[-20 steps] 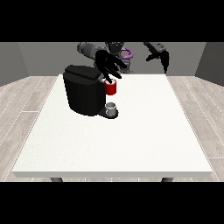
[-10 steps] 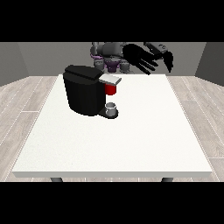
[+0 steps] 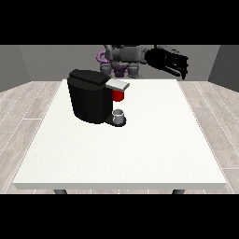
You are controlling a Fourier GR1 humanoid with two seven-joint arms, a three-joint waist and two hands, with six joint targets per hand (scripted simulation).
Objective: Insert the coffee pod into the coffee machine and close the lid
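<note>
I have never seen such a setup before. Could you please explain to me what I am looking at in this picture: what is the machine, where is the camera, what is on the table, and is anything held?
The camera stands across the white table and faces the robot, the grey and purple figure at the top, behind the far edge. Because it faces you, its sides appear mirrored. A black hand shows at the view's right, raised above the far edge of the table; nothing can be seen in it. The other hand does not show clearly.

On the table stands a black coffee machine with a grey lid that sticks out sideways. Under the lid is a red thing at the machine. Below, on the machine's base, sits a small grey thing; I cannot tell whether it is the coffee pod.
</note>
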